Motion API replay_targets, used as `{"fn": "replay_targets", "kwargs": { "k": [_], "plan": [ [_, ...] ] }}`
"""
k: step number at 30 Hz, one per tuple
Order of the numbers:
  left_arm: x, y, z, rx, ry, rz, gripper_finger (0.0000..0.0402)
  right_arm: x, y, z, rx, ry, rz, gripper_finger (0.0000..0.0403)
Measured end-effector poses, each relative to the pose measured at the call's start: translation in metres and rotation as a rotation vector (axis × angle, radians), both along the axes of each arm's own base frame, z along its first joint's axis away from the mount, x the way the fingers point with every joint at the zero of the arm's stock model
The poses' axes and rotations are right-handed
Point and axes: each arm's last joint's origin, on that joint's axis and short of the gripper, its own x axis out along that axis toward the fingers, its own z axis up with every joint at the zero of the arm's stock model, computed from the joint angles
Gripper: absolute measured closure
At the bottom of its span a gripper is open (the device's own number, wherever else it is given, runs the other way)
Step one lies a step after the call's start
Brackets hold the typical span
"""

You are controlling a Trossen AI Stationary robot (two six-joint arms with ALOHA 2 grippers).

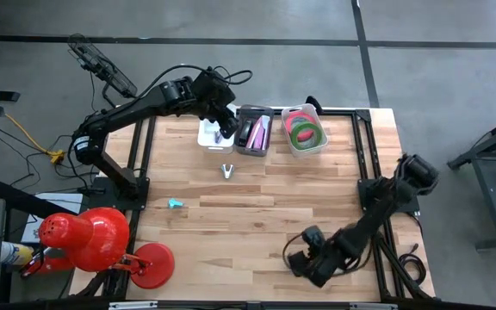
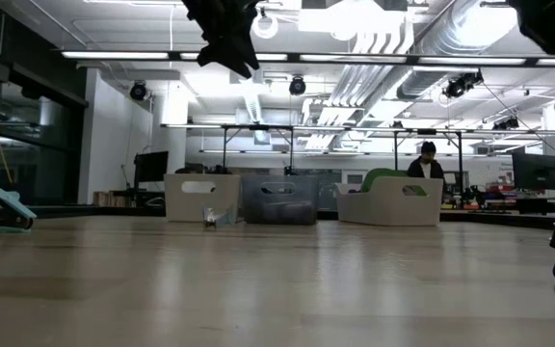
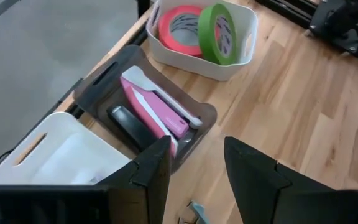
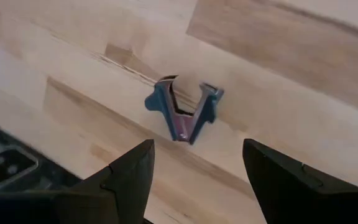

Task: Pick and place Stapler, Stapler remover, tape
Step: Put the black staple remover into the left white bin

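Tape: two rolls sat in the white bin [image 1: 310,146], one green [image 1: 310,134], one pink-red [image 1: 298,123].
Staple removers: three lay on the table [image 1: 317,198].
Left gripper [image 1: 222,120]: parted, empty, above the bins.
Right gripper [image 1: 304,258]: parted, empty.

Both arms are black, built from slim tubular links joined by bulkier rounded joint housings. The left arm [image 1: 145,103] carries loose black cables looping off its upper links near the wrist. The right arm [image 1: 377,211] has black cabling coiled beside its wrist and running along its base. Each wrist ends in two matte black fingers [image 3: 151,171] with flat, angular faces tapering to blunt, chamfered tips [image 4: 129,177]. No markings are legible.
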Motion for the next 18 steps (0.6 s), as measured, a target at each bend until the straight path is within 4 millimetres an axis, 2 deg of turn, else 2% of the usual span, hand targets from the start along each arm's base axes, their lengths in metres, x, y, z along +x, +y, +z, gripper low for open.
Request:
{"fn": "replay_targets", "kwargs": {
  "k": [9,18],
  "plan": [
    [-0.001,-0.001,-0.001,-0.009,0.017,-0.039,0.0255,0.038,0.03,-0.015,-0.093,0.139,-0.09,0.0167],
    [0.0,-0.002,-0.001,-0.011,0.012,-0.08,0.0255,0.064,0.04,-0.041,-0.103,0.22,-0.141,0.0167]
  ]
}}
